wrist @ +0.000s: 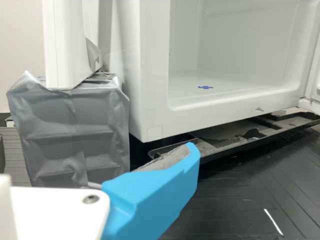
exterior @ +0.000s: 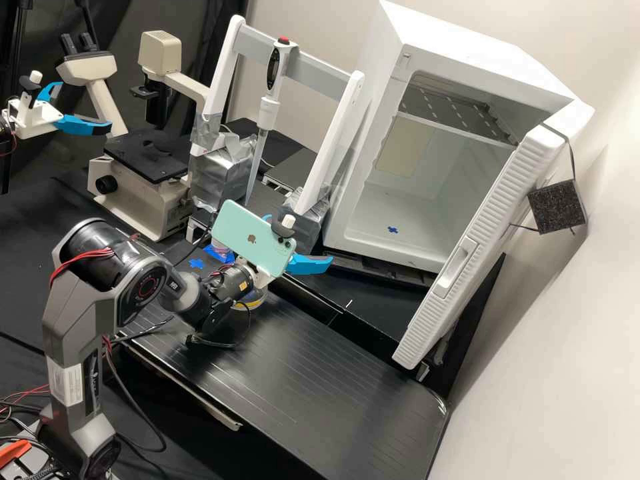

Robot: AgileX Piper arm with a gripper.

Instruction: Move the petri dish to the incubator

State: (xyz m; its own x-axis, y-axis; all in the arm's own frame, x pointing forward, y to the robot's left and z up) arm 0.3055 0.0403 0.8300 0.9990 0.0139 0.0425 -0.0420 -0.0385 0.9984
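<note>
Near the middle, a round thing, maybe the petri dish (exterior: 259,297), is sitting on the counter (exterior: 320,393). The low arm (exterior: 233,283) could be knocking it by turning. Farther off, the gripper (exterior: 299,237) is gaping wide, maybe risking bumping the white box (exterior: 373,250).

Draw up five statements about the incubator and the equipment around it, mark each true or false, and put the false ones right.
1. The incubator has its door open. True.
2. The mark on the incubator's floor is red. False: the mark is blue.
3. A slotted shelf sits in the incubator's upper part. True.
4. The microscope stands inside the incubator. False: the microscope stands outside it, on the bench.
5. The phone mounted on the arm is black. False: its back is mint green.
</note>
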